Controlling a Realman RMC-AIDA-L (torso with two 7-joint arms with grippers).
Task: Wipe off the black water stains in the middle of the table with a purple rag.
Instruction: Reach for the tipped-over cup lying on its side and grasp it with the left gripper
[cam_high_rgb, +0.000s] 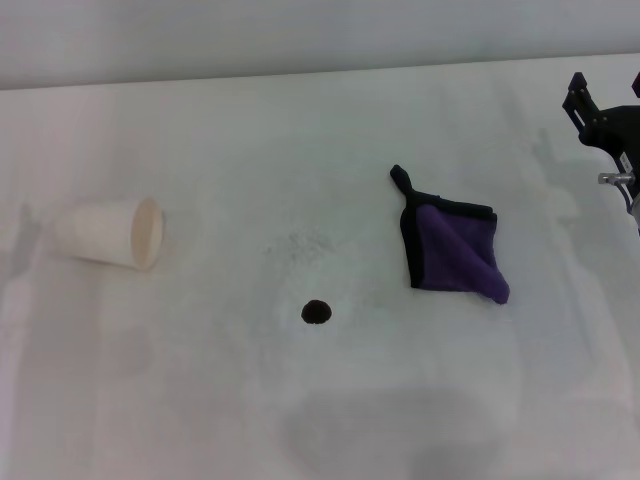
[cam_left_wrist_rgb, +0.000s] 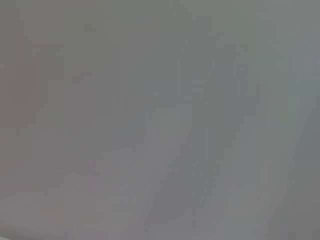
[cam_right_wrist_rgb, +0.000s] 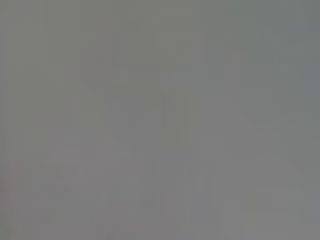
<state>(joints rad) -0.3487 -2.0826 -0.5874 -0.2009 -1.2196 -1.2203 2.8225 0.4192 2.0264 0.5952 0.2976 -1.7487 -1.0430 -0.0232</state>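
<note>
The purple rag (cam_high_rgb: 455, 255) lies folded on the white table (cam_high_rgb: 200, 400), right of the middle, with its black corner loop pointing to the far side. The black water stain (cam_high_rgb: 317, 312), a small round blot, sits on the table to the left of the rag and nearer to me. My right gripper (cam_high_rgb: 607, 92) hangs at the far right edge of the head view, beyond and to the right of the rag. It is apart from the rag, open and empty. My left gripper is out of view. Both wrist views show only plain grey.
A white paper cup (cam_high_rgb: 110, 233) lies on its side at the left of the table, mouth facing right. Faint grey speckles (cam_high_rgb: 300, 243) mark the table beyond the stain. The table's far edge (cam_high_rgb: 300, 78) runs along the top.
</note>
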